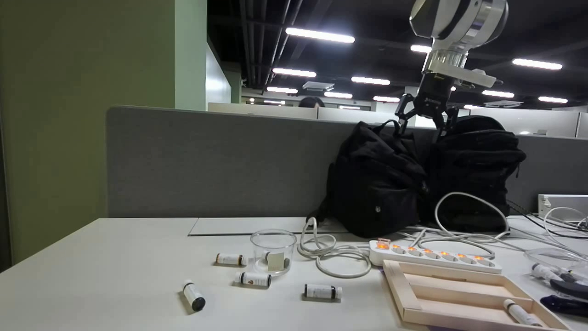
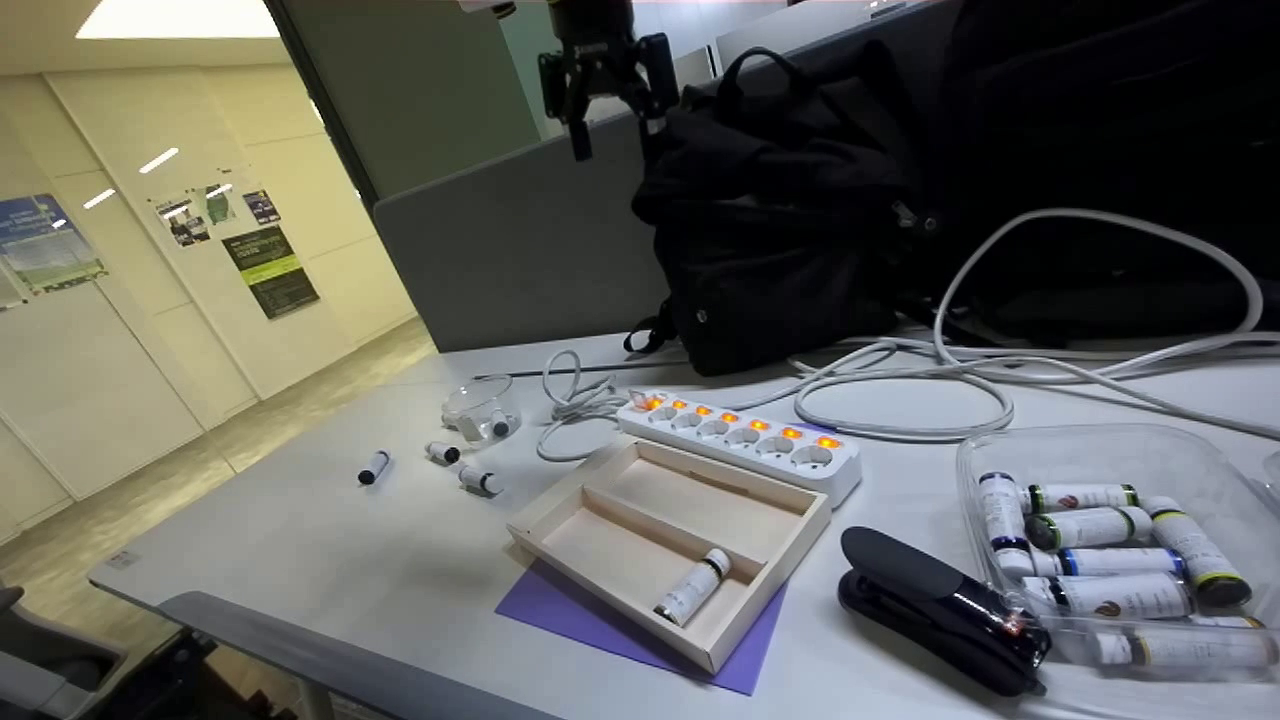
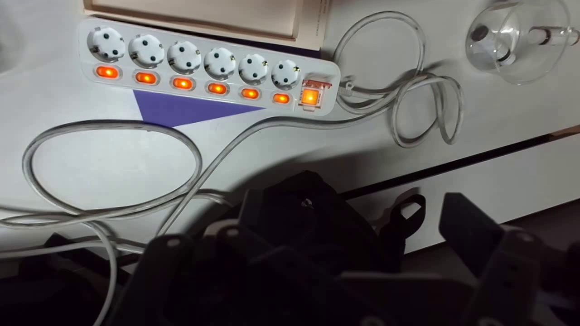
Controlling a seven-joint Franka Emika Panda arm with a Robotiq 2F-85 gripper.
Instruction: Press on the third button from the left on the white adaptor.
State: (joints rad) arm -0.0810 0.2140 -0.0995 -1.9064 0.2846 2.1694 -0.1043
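Seven buttons [image 3: 217,88]: all lit orange, one larger, at the end we see leftmost in both exterior views but rightmost in the wrist view. Counting from the wrong end, or doubt whether the large one counts, could give us the wrong third.
Adaptor [image 2: 738,445]: on the worktop [image 1: 115,276], just beside the frame [image 2: 640,521]; whether they touch we cannot tell.
Gripper [image 1: 421,134]: high above the worktop, its fingers spread apart and holding nothing. Pressing like that, we judge, could land one tip on a neighbouring button or the frame; bringing them together first looks safer.
Bags [image 1: 379,184]: one shows between and beyond the fingers in the wrist view, and we cannot tell how much room separates them. Moving down too soon could snag the cloth.
Cable [image 3: 281,120]: loose loops lie between adaptor and bags. A low sweep might hook one and drag the adaptor askew.
Purple sheet [image 3: 172,108]: it seems to run under part of the adaptor. Should it slip, a slanted push could slide both instead of working the button.
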